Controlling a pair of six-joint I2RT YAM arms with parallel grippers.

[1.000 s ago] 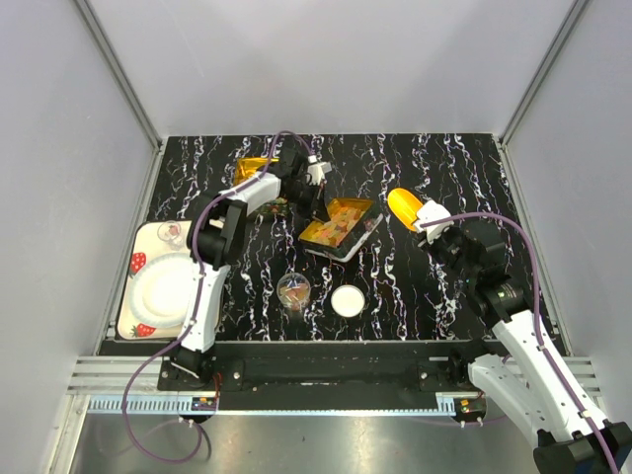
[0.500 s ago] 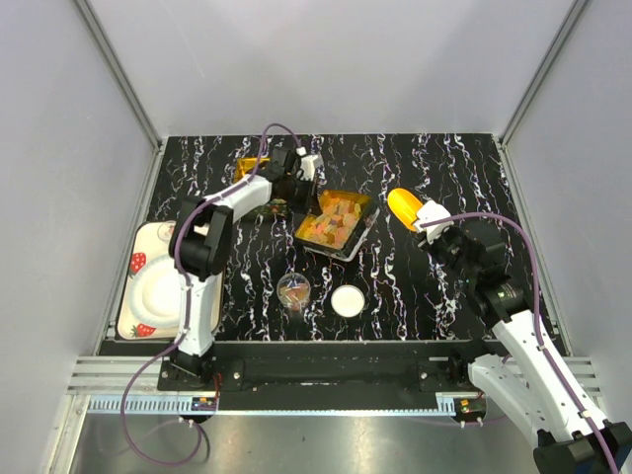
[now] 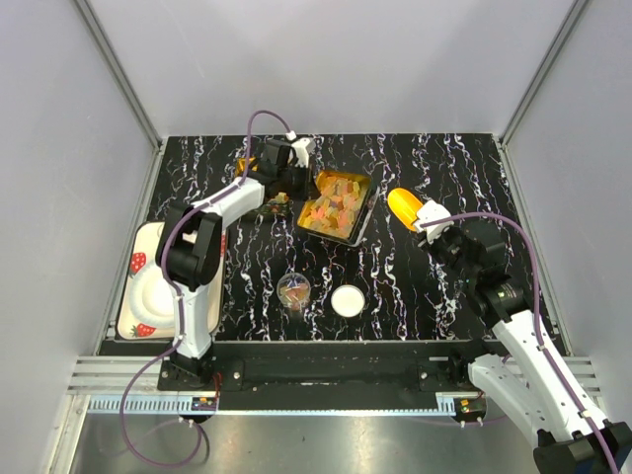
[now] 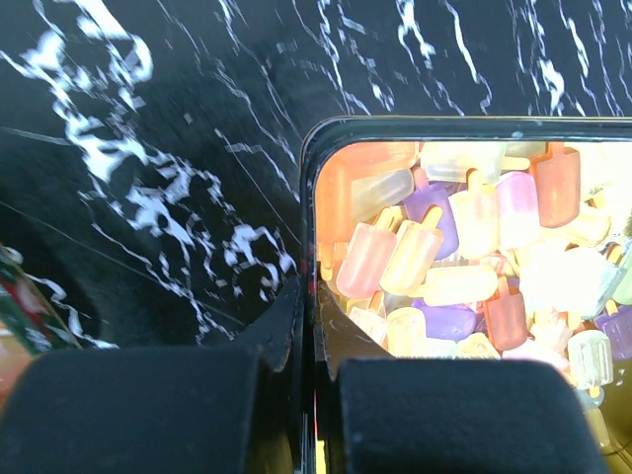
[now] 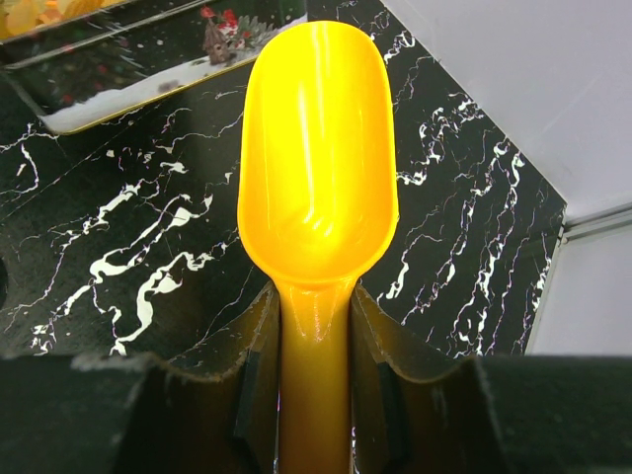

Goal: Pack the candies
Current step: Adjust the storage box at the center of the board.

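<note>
The left gripper [image 4: 308,341] is pinching the left wall of a square gold tin [image 3: 367,205], one finger inside the rim and one outside, pressed tight against the thin metal. The candies [image 4: 444,267] lie in this tin, heaped across its whole floor. Close up they are small ice-lolly shapes in pink, orange, purple and pale yellow, each with a little stick. I cannot tell whether the tin rests flat or is raised a little off the surface.

The right gripper [image 5: 316,395] is clamped on the handle of a yellow-orange scoop [image 5: 316,158]. It holds the scoop to the right of the tin and apart from it, with the open bowl pointing toward the tin's mirror-bright side.

On the near side of the tin stand a small clear cup [image 3: 293,289] with coloured bits in it and, just to its right, a white disc [image 3: 347,300]. Well to the left of the tin and nearer the arm bases lies a cream tray [image 3: 138,263] printed with red strawberries. It carries a white plate [image 3: 158,288] and a small glass [image 3: 170,233]. Just left of the tin, under the left arm, some orange and red-green items are too small to make out.

The table [image 3: 444,163] is black with white marble veins. Plain pale grey walls [image 3: 336,59] close it in on three sides, joined by metal corner rails [image 3: 118,74].
</note>
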